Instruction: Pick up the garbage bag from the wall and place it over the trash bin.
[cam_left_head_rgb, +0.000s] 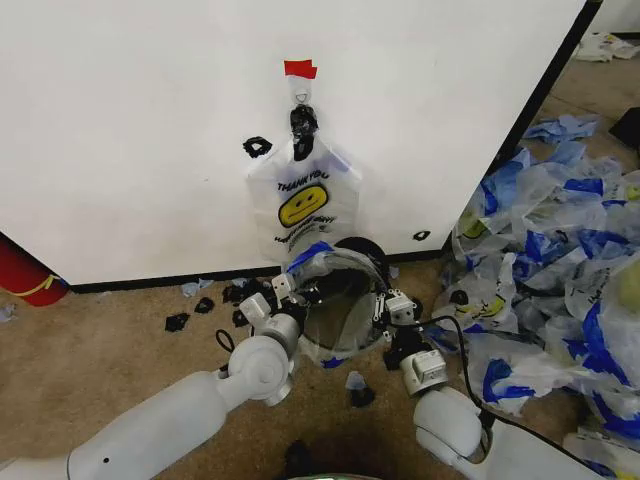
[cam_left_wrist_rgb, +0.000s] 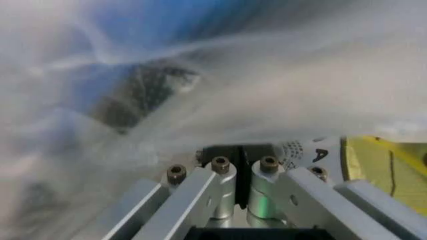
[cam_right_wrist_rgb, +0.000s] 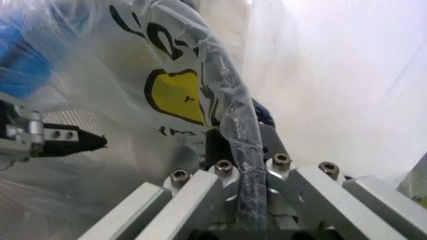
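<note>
1. Below the plain white wall panel (cam_left_head_rgb: 130, 130), we hold a thin translucent white plastic garbage bag (cam_left_head_rgb: 335, 315) stretched open over the small round black trash bin (cam_left_head_rgb: 362, 250); another smiley-printed bag (cam_left_head_rgb: 303, 205) hangs from the black clip (cam_left_head_rgb: 302, 120) under the red tape (cam_left_head_rgb: 299, 69)
2. Our left gripper (cam_left_head_rgb: 287, 288) is closed on nothing inside the left of the bag's mouth, the fingers (cam_left_wrist_rgb: 220, 192) pressed together with film draped over them
3. Our right gripper (cam_left_head_rgb: 388, 305) is clamped on a twisted rope of the bag's rim, which runs between its fingers (cam_right_wrist_rgb: 223, 172)
4. To seat it well, we judge both sides should be lowered evenly, keeping the mouth taut and wider than the bin
5. Slack on one side could let the rim slip inside
</note>
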